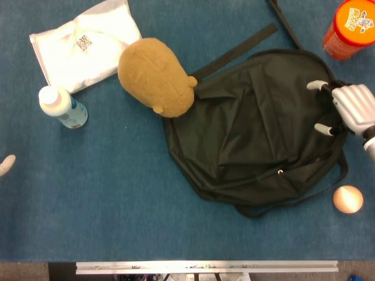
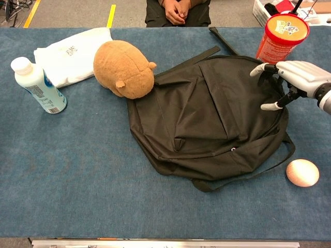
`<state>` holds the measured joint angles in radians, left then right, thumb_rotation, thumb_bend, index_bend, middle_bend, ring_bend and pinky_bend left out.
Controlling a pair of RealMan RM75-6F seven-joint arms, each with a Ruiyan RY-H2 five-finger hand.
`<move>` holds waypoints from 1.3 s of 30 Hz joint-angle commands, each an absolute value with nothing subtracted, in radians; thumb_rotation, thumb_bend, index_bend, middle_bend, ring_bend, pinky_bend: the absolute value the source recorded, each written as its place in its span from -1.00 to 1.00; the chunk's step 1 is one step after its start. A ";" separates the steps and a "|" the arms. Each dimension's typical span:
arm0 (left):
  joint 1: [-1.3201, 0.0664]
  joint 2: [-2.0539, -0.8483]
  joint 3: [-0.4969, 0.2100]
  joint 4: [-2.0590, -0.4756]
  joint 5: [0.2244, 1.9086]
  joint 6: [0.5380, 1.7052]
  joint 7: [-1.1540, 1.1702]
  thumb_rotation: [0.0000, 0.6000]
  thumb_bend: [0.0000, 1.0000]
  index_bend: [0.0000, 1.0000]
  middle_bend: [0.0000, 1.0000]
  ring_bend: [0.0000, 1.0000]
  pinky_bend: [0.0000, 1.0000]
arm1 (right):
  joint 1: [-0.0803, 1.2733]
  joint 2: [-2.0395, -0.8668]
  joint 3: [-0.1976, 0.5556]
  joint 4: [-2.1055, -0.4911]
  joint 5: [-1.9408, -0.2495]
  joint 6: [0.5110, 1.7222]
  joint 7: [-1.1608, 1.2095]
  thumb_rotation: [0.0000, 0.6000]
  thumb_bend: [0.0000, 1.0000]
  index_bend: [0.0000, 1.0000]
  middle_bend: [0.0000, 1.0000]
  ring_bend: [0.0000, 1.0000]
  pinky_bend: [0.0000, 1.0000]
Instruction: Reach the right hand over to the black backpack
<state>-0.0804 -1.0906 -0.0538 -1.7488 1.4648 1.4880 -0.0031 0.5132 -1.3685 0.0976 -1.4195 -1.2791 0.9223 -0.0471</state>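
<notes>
On the desk: one black backpack [image 2: 207, 116], one brown plush toy [image 2: 123, 69], one white bottle [image 2: 37, 85], one orange canister [image 2: 281, 37], one white bag [image 2: 72, 55], one pale ball [image 2: 302, 172].

right hand [image 1: 353, 109] | fingers [image 1: 317, 85] spread | over black backpack [image 1: 252, 129] right edge

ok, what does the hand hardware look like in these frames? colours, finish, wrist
The right hand has a glossy silver-white segmented shell, pale cream fingertips and dark black linkages showing between the fingers. Its wrist is a grey cuff with a dark band behind it. No markings or loose cables show. Of the left hand, only a pale cream tip shows at the head view's left edge.
</notes>
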 commanded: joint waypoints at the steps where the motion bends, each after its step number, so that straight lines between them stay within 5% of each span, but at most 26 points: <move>1: -0.081 -1.091 -0.055 -1.748 1.464 1.488 -0.003 1.00 -0.69 -0.66 -0.70 -0.84 -0.81 | 0.521 -1.384 0.106 -1.399 -1.267 0.918 -0.049 1.00 -0.73 -0.49 -0.22 -0.46 -0.26; 7: -0.078 -1.089 -0.055 -1.746 1.459 1.489 -0.006 1.00 -0.69 -0.66 -0.70 -0.84 -0.81 | 0.544 -1.435 0.104 -1.325 -1.236 0.873 -0.074 1.00 -0.78 -0.57 -0.33 -0.64 -0.64; 39: -0.069 -1.088 -0.050 -1.738 1.461 1.493 -0.013 1.00 -0.69 -0.66 -0.70 -0.84 -0.81 | 0.586 -1.486 0.106 -1.258 -1.167 0.796 -0.098 1.00 -0.78 -0.57 -0.34 -0.64 -0.65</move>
<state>-0.0690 -1.0884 -0.0502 -1.7380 1.4608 1.4929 -0.0135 0.5831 -1.4803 0.1073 -1.2640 -1.1717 0.8014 -0.0962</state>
